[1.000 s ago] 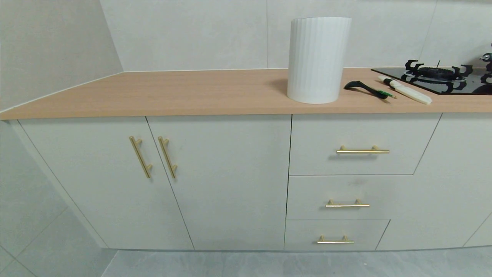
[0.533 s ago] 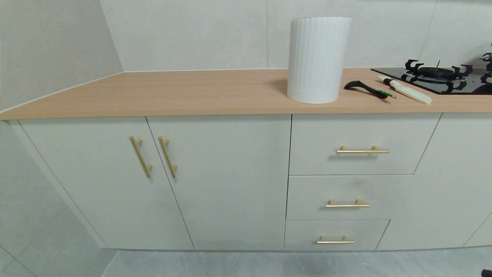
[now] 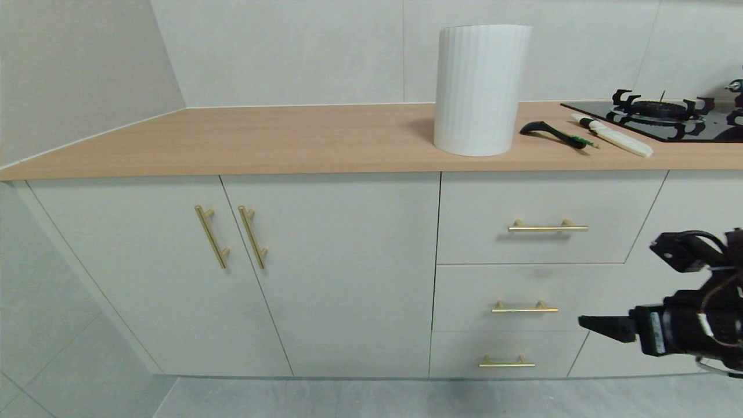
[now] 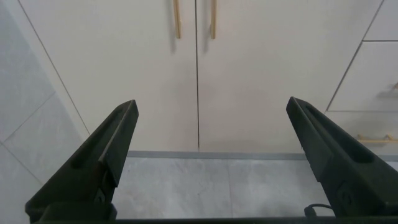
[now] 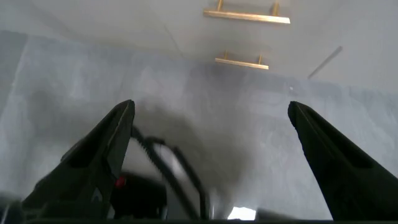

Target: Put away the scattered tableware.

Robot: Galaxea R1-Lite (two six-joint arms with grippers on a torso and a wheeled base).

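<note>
Up comes the right gripper point(image 3: 592, 324) into the lower right of the head view, where 1.0 s ago only cabinet front showed, and nothing on the counter has budged. It hangs low before the stack of 3 drawers, right of the middle drawer handle point(image 3: 525, 309) and the bottom drawer handle point(image 3: 507, 364). In the right wrist view its fingers point(image 5: 112, 143) are spread wide with nothing between them, grey floor point(image 5: 62, 68) beneath. The left gripper point(image 4: 211, 106) is splayed wide and empty too, held low and facing the 2 cabinet doors point(image 4: 273, 74), where the 2 gold door handles point(image 4: 176, 18) sit either side of the seam. Up on the wooden countertop point(image 3: 261, 139) the scattered tableware lies well apart from both grippers. A black utensil with a green tip point(image 3: 551, 134) lies flat just right of the white ribbed canister point(image 3: 479, 90). A white utensil point(image 3: 618, 141) lies flat just beside it, farther right, close to the near left corner of the black gas hob point(image 3: 662, 119). The canister stands upright on the counter above the top drawer handle point(image 3: 548, 228).
</note>
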